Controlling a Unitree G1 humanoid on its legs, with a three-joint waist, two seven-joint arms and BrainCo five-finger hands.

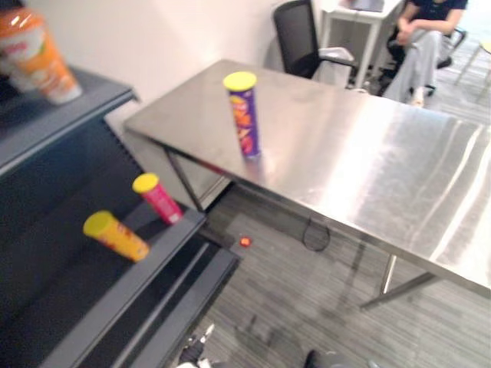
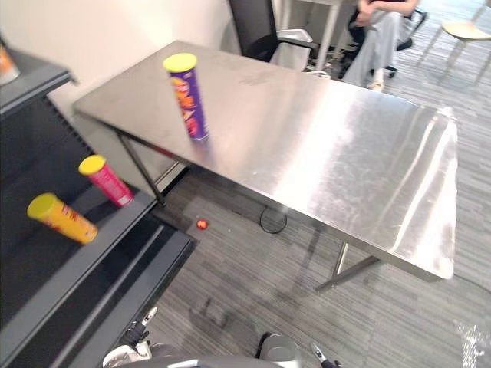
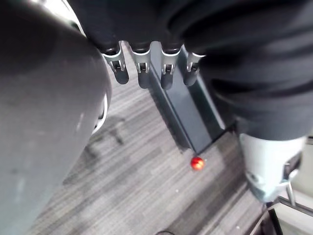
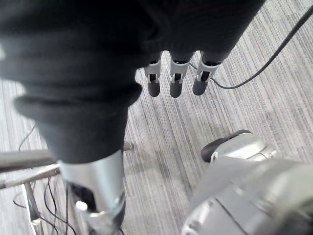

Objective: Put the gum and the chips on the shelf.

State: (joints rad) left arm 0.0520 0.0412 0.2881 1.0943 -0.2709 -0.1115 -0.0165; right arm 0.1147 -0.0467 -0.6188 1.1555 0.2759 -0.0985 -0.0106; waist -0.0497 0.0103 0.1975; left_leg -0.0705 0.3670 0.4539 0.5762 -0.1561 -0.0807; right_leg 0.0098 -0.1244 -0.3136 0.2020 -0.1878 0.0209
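Note:
A tall purple chips can (image 1: pixel 243 115) with a yellow lid stands upright on the steel table (image 1: pixel 368 161), near its left end. On the dark shelf unit's (image 1: pixel 130 287) middle board a pink can (image 1: pixel 159 198) and an orange-yellow can (image 1: pixel 116 235), both yellow-lidded, stand upright. An orange tub (image 1: pixel 37 54) sits on the top board. My left hand (image 3: pixel 144 73) hangs over the floor beside the shelf's base, fingers straight, holding nothing. My right hand (image 4: pixel 176 81) hangs over the carpet, also open and empty.
A small red ball (image 1: pixel 245 241) lies on the grey carpet by the shelf's corner. A black office chair (image 1: pixel 295 34) stands behind the table. A person (image 1: pixel 422 46) sits at a white desk at the far right.

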